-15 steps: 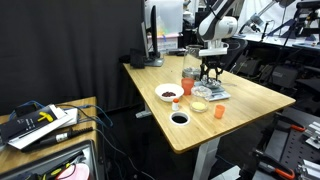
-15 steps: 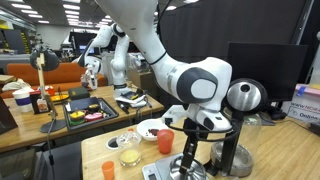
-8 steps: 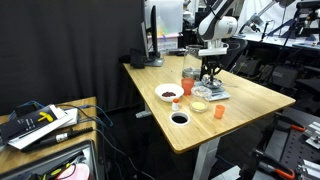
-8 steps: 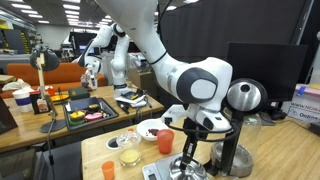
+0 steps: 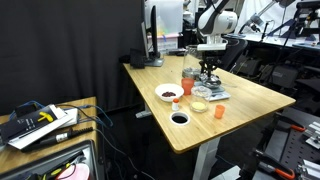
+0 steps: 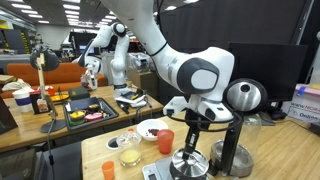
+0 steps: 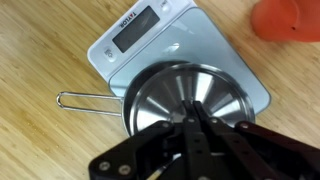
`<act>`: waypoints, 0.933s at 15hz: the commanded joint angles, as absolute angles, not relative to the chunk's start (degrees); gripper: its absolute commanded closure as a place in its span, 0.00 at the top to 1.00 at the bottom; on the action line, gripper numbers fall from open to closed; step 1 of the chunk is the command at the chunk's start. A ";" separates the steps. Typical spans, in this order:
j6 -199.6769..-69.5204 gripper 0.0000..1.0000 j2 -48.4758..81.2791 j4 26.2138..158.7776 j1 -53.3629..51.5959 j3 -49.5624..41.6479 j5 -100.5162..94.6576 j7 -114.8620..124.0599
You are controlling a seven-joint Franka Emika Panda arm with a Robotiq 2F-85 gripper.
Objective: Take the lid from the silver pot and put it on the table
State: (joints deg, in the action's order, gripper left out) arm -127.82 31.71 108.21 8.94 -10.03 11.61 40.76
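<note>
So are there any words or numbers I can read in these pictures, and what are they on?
One word reads clearly.
Scale: dark print above its screen, reading TAYLOR.
Sign at the picture's edge in an exterior view: writing too small to read.

Bright overhead lab lighting, glare streaks the lid [image 7: 168,92], and the close tool [image 7: 192,127] blurs.

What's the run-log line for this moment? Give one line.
phase: lid grasp | gripper: shut on lid knob | pot: on scale, on table | lid off pot: cannot tell
</note>
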 commanded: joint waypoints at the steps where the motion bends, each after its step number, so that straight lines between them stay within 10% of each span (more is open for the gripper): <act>1: -128.82 0.01 27.85 110.53 8.53 -10.72 12.22 39.30; 14: -134.64 0.01 7.49 139.96 5.08 -10.55 9.59 43.30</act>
